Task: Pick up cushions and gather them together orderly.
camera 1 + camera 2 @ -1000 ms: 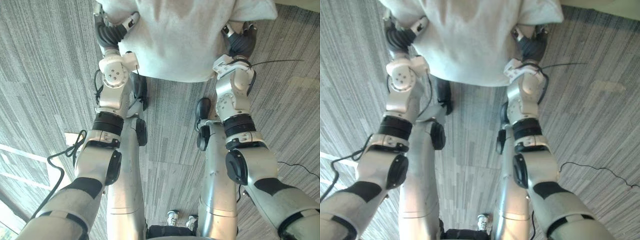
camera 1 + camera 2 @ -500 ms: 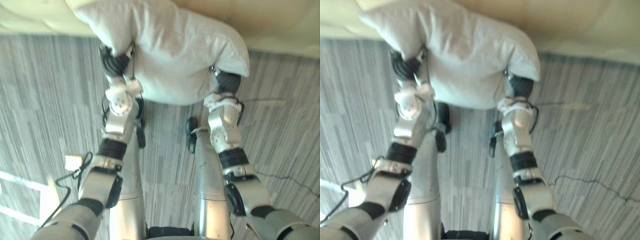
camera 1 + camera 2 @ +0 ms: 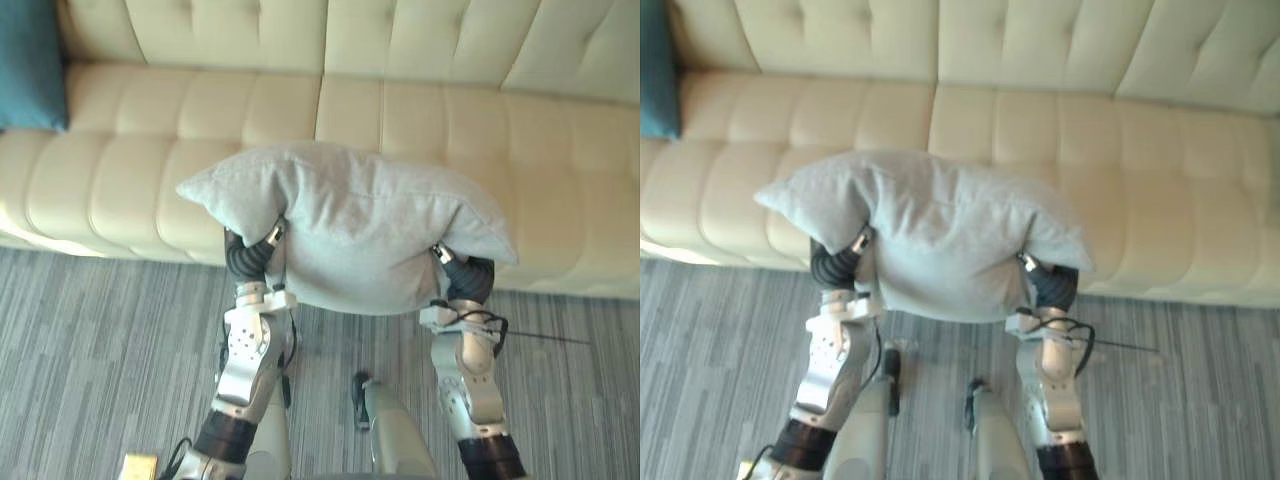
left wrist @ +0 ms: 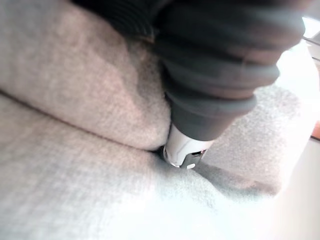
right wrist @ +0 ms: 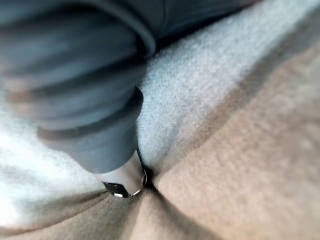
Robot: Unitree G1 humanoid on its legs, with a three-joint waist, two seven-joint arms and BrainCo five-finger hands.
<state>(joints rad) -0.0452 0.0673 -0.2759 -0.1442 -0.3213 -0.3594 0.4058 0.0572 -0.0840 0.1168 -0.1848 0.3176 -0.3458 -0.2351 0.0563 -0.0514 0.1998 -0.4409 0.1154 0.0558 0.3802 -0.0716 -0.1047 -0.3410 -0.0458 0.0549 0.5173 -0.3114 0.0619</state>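
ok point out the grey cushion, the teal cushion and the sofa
grey cushion (image 3: 365, 235): left eye view, middle of its face
teal cushion (image 3: 25, 60): left eye view, its face
sofa (image 3: 560, 170): left eye view, bare seat

Bright, even daylight; the cream tufted leather sofa (image 3: 420, 130) gleams at 9 o'clock, while folds of the grey fabric cushion (image 3: 360, 235) lie shadowed.

Your 2 head cameras look steeply down from in front of the cream sofa (image 3: 420, 120), sharing its seat, the grey cushion (image 3: 360, 235) at its front edge and the striped carpet (image 3: 90, 330). Your 2 wrist cameras sit very close, looking past the left hand (image 4: 220, 75) and right hand (image 5: 95, 110) into cushion folds.
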